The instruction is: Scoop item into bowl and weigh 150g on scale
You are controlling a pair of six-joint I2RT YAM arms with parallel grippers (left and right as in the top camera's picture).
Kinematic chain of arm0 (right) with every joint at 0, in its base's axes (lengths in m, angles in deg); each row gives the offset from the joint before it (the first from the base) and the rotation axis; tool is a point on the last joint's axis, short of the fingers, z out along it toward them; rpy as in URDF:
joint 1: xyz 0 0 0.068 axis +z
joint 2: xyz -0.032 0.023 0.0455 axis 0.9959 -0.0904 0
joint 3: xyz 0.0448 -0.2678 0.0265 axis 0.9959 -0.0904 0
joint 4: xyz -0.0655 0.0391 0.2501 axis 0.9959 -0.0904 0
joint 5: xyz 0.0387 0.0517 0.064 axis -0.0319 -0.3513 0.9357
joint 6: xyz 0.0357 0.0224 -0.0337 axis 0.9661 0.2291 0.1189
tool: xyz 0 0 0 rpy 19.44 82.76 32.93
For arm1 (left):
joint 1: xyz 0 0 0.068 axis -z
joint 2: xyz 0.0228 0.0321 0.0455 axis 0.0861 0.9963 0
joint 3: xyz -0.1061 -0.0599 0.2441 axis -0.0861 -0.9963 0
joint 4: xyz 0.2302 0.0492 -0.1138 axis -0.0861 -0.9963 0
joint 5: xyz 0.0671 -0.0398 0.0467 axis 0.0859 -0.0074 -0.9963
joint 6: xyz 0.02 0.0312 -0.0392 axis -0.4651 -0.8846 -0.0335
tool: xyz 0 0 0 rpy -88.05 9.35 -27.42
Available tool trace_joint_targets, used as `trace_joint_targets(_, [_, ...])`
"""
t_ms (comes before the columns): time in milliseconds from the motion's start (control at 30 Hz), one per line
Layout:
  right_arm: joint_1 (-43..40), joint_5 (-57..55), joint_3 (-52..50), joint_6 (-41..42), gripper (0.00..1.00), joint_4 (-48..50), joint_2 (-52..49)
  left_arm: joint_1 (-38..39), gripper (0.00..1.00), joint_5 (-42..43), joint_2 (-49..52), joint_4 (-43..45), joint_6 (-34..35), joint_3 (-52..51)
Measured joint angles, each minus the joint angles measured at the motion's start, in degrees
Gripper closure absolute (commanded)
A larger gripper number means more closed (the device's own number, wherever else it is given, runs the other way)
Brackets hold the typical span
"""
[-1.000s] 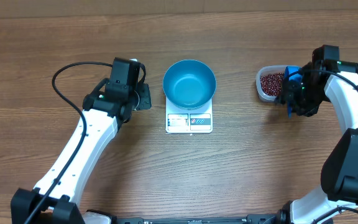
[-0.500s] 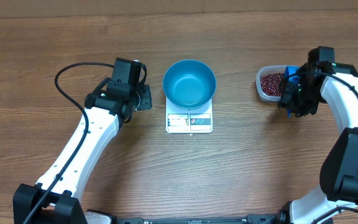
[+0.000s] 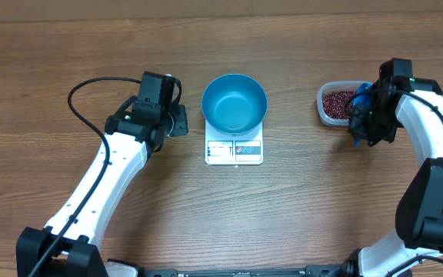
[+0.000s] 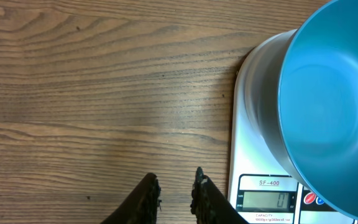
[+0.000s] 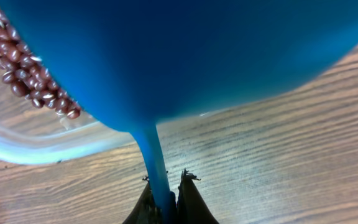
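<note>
Bright, even light from above; soft shadows on the table (image 3: 52, 61); faint sheen on the bowl (image 4: 328, 93); the close scoop (image 5: 197, 56) is blurred.

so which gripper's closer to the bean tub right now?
Right. The right gripper is at the right edge of the tub, shut on the blue scoop; the left gripper sits far off, left of the scale.

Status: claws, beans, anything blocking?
Right claw shut on scoop handle, scoop at tub of beans. Left claw open, empty, beside scale. Bowl empty on scale. Nothing blocking.
</note>
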Motion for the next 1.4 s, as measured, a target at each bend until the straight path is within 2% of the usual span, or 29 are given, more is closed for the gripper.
trace_joint_targets(167, [-0.02,-0.26,3.34,-1.09,0.96,-3.52,0.00,0.00,0.67,0.02,0.00,0.00,0.20,0.00])
trace_joint_targets(533, [0.07,-1.92,11.56,-11.67,0.96,-12.98,0.00,0.00,0.56,-0.02,0.00,2.95,0.20,0.00])
trace_joint_targets(600, [0.42,-3.69,12.20,-13.68,0.96,-13.79,0.00,0.00,0.47,-0.04,0.00,4.50,0.20,0.00])
trace_joint_targets(733, [2.60,-7.72,12.24,-15.67,0.96,-14.10,0.00,0.00,0.22,-2.14,0.00,6.67,0.33,0.00])
trace_joint_targets(833, [5.53,-11.91,12.24,-16.33,0.96,-13.94,0.00,-0.09,0.12,-4.76,0.00,8.07,0.35,0.00])
trace_joint_targets(900, [8.02,-15.32,12.24,-16.70,0.96,-13.88,0.00,-0.22,0.01,-6.08,0.00,8.87,0.20,0.00])
trace_joint_targets(1067, [11.96,-21.29,12.22,-17.00,0.96,-13.09,0.00,-1.36,0.00,-7.10,0.00,9.35,0.22,0.00])
trace_joint_targets(1400, [12.72,-28.02,8.59,-17.18,0.96,-10.95,0.00,-2.19,0.00,-7.80,0.00,8.63,0.22,0.00])
